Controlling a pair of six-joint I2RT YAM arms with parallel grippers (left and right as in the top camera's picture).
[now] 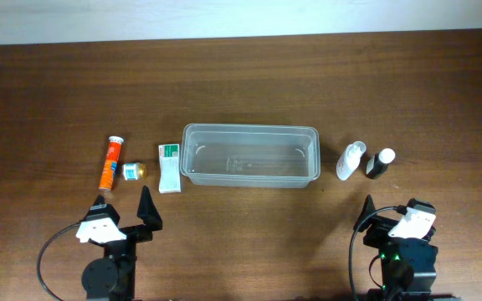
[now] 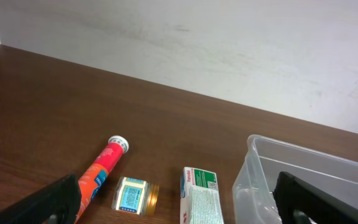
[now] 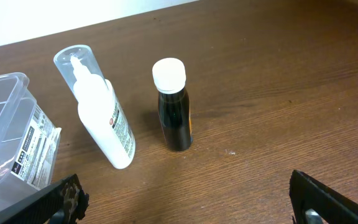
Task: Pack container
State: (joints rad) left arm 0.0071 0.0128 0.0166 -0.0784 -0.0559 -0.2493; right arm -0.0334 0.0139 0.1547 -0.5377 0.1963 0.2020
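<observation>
Container: we see the clear plastic tub (image 1: pixel 249 128) at mid-table, apparently empty, with items on either side.
Left of it: a green-and-white packet (image 1: pixel 170 167), a small jar (image 1: pixel 132 171) and an orange tube (image 1: pixel 111 163).
Right of it: a white spray bottle (image 1: pixel 351 160) and an upright dark bottle (image 1: pixel 380 163).
Left gripper (image 1: pixel 124 207): jaws spread wide, holding nothing, near side.
Right gripper (image 1: pixel 392 216): likewise spread and empty, near the bottles.
Handling: we judge the tub light, thin-walled, slightly flexible and slick, so it may slide if nudged.
Hold: we would pinch the rim at a short end, or leave it standing.
</observation>
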